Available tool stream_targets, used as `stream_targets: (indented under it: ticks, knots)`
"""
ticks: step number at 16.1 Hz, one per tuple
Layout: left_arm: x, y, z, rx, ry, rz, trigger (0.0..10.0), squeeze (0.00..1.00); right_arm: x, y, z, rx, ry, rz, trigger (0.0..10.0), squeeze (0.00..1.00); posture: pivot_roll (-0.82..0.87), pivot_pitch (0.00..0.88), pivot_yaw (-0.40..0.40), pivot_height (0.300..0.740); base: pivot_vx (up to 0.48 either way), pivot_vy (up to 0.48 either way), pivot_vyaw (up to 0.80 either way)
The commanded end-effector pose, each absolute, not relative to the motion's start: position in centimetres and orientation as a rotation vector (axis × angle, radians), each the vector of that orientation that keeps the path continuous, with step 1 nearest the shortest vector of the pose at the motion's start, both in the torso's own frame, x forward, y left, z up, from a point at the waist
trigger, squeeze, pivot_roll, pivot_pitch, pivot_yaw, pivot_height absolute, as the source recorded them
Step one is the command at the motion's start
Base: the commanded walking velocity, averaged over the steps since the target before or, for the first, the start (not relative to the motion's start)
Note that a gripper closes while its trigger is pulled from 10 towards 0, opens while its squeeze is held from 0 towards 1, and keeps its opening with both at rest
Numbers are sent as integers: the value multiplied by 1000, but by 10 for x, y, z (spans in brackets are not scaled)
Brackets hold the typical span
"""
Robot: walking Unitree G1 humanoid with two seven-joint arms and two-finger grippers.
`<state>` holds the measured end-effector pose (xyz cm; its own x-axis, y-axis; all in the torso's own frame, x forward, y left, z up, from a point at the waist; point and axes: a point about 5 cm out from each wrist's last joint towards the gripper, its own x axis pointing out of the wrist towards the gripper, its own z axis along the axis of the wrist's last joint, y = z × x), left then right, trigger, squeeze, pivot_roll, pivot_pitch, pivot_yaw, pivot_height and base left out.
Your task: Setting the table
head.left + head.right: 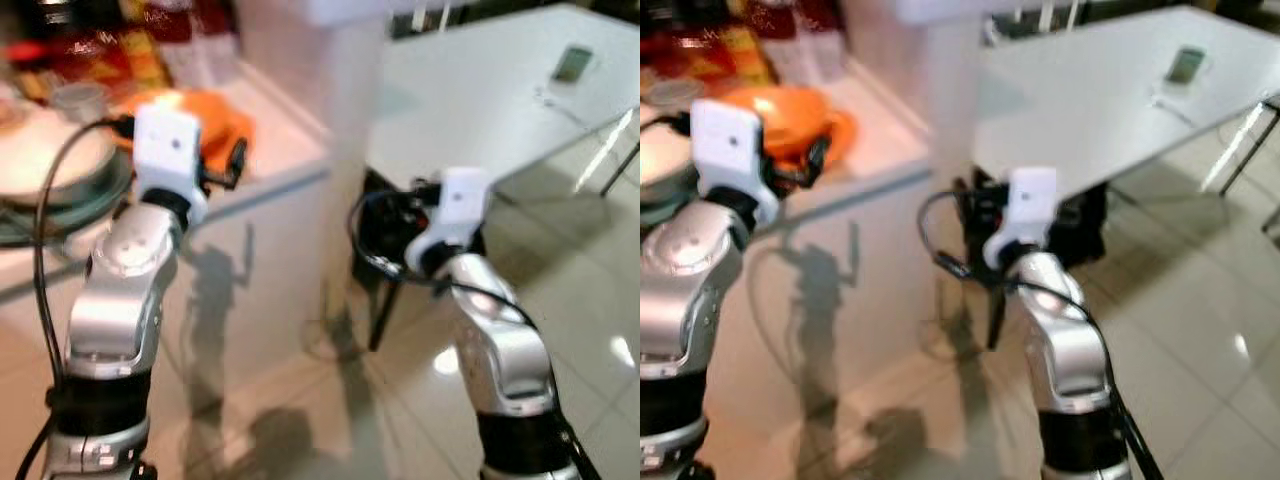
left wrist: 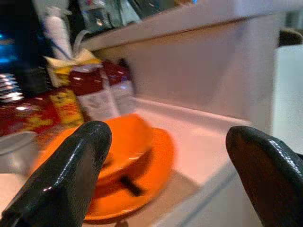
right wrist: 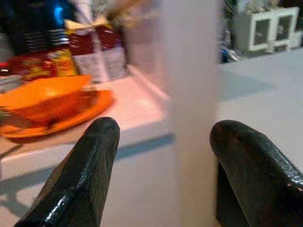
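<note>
Two silver arms are raised in front of the robot, one on each side of a white pillar (image 1: 350, 150) that stands between the kitchen side and the dining side. The left gripper (image 2: 170, 175) is held up at the near edge of the pale kitchen worktop (image 1: 285, 150), its two black fingers (image 2: 66, 175) spread wide with nothing between them, pointed at a glossy orange bowl (image 2: 125, 142) that sits on a round orange plate (image 2: 158, 161). That orange pair rests on the worktop near its right end, close to the pillar, and the gripper is just short of it, not touching. Behind the bowl, at the far side of the worktop, stand red and yellow food packets (image 2: 90, 90); to the left lies a stack of pale round dishes (image 1: 50, 160). The right gripper (image 3: 165, 175) hangs in the air to the right of the pillar, its fingers (image 3: 80, 175) also wide apart and empty. Beyond it stretches a large white dining worktop (image 1: 480, 90) with a small phone-like object (image 1: 572, 63) lying near its far right part. A dark chair (image 1: 395, 250) stands tucked under the near edge of that worktop, on the shiny tiled floor (image 1: 580, 300).
</note>
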<state>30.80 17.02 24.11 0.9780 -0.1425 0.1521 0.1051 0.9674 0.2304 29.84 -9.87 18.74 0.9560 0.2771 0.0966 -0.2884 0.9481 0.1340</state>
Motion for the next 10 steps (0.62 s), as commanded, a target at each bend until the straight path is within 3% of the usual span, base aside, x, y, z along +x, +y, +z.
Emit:
stream_targets:
  ticks: [1,3,10]
  knots:
    - [308,161,242,234,-178,-156,10000,0,298,-110,189,131,-87,252,10000,0,-1,0,7,740,0,0,0]
    - [309,159,243,212,-182,-166,10000,0,298,-114,193,133,-104,250,10000,0,-3,0,8,740,0,0,0]
    - [308,150,244,207,-204,-210,10000,0,292,-118,202,125,-136,328,10000,0,-8,0,9,740,336,0,0]
